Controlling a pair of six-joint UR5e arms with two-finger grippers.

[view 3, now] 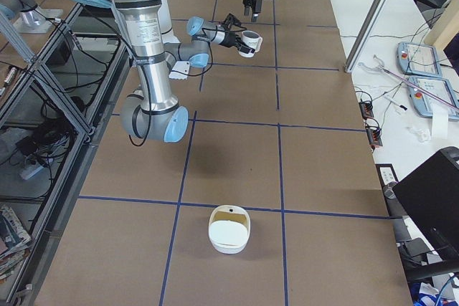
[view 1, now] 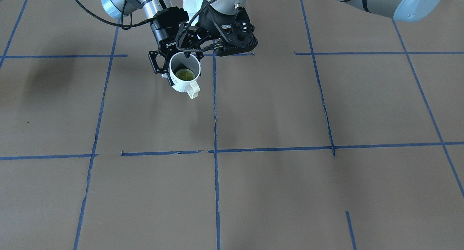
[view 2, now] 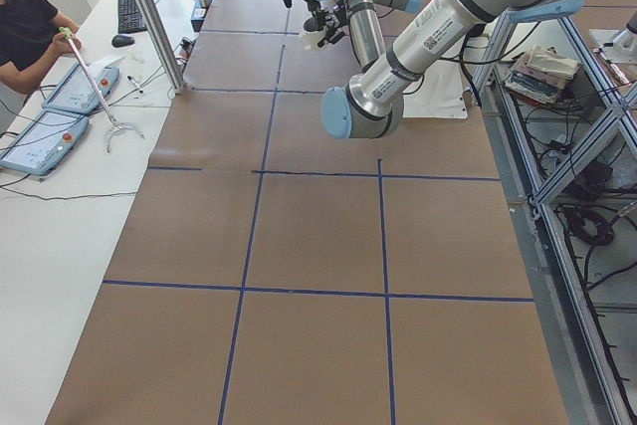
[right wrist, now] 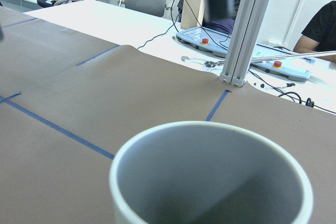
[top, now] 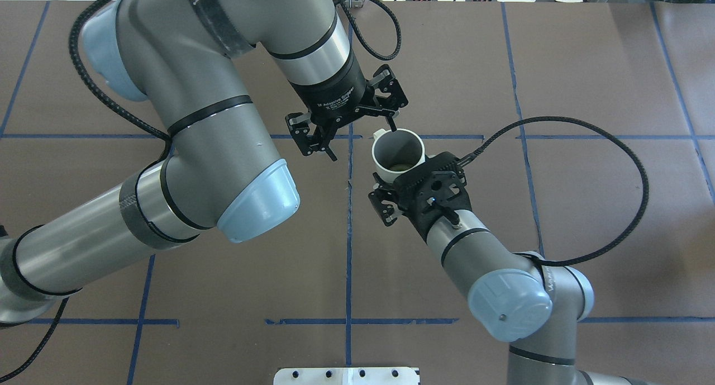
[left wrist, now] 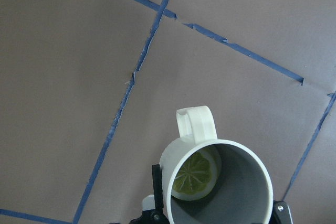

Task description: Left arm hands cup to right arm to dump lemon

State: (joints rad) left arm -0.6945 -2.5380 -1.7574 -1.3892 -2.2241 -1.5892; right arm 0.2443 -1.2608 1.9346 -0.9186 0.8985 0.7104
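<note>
— Two grippers are at one cup point(top: 391, 147). Which one holds it?
— The right gripper point(top: 400, 170). It is clamped on the cup wall from the robot's side. The left gripper point(top: 363, 143) is spread wide and grips nothing.
— Where is the cup?
— In the air above the table point(top: 558, 234), on the robot's right of the tape cross point(top: 350, 136). It stands almost upright, mouth up, and the lemon point(left wrist: 195, 174) lies at its bottom, not yet dumped.
— And the left gripper, from the cross?
— About over it, and I think higher than the cup rim. The right wrist view shows a dark blur above the mouth, perhaps part of that gripper. In the overhead view one fingertip point(top: 394, 125) looks just beside the handle point(top: 380, 132), which points away from the robot. I cannot tell whether they touch.
— What matters for the next move?
— I judge the handover nearly complete. To dump, the right gripper must turn the cup's axis from upright to past level. The left gripper is near on the handle side, so it should go clear first, or the cup should be carried farther from the cross before tipping.
</note>
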